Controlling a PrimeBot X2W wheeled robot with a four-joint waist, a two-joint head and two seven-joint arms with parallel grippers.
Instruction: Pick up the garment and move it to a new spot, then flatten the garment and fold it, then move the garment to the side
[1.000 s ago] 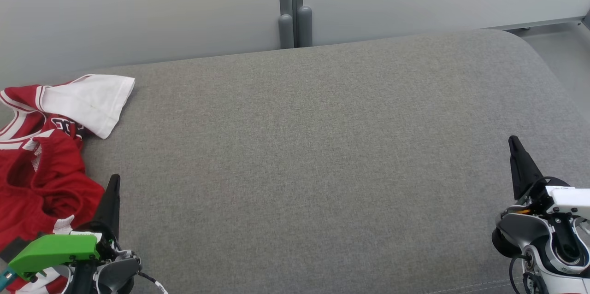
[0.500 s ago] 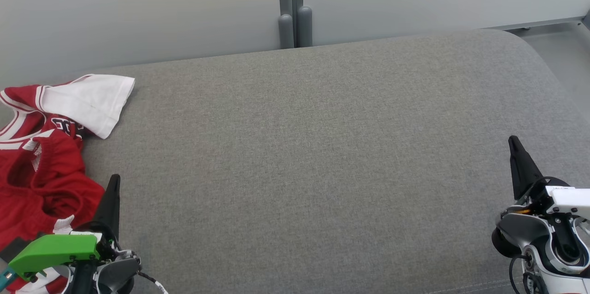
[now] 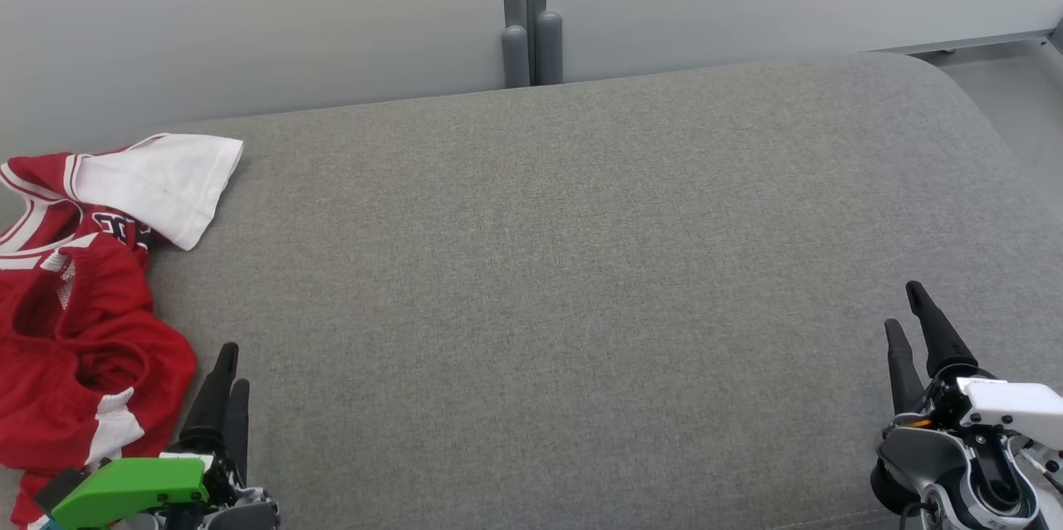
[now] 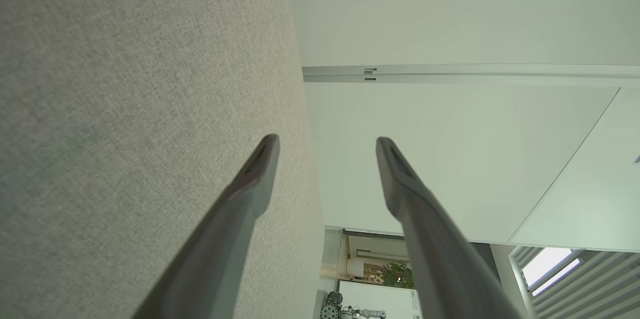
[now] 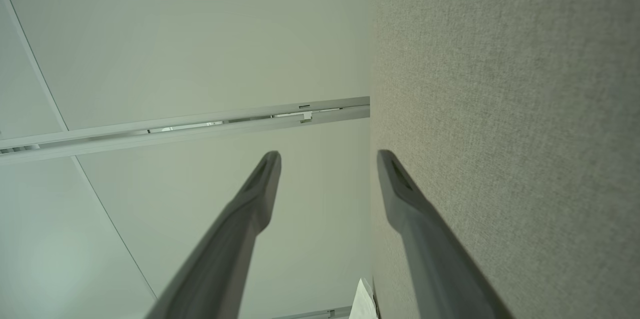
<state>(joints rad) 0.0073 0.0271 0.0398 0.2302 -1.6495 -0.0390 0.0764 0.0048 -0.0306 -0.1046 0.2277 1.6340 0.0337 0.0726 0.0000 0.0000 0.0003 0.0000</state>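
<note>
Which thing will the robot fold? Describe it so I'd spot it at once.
Start with the wide grey cushioned surface. At its left edge, beside the left gripper, the garment lies crumpled. It is the one bright red thing there, with white trim and a white flap at its far end.

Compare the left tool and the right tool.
The left tool carries a green housing; the right tool carries a white housing. The left tool sits right beside the red garment; the right tool lies far from it, over bare grey cushion. Shared: both stand open, dark-fingered, holding nothing, pointing up the head view.
</note>
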